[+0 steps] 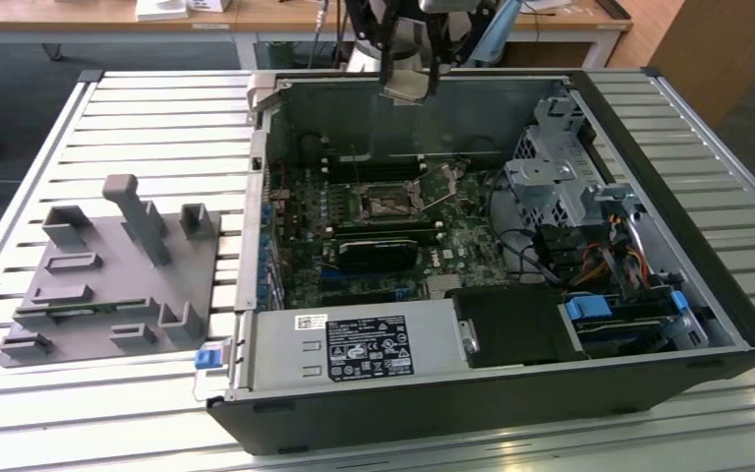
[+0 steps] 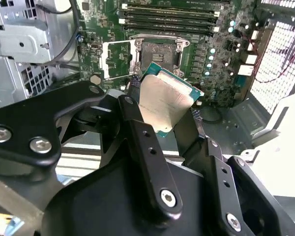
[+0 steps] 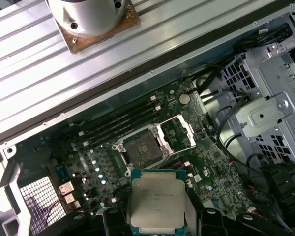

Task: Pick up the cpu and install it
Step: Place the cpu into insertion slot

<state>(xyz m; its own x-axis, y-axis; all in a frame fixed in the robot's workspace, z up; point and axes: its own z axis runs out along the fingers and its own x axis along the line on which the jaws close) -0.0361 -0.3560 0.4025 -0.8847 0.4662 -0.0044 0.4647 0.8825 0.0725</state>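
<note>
My fingers [image 2: 137,130] are clamped on the cpu [image 2: 163,101], gripping it at two opposite edges. It is a flat square chip with a dull silver-grey metal top, faint print and a thin green rim. I hold it in the air over the open computer case [image 1: 483,413]. In the exterior view it hangs at about 12 o'clock from the empty socket [image 1: 388,204] on the motherboard [image 1: 310,208].
</note>
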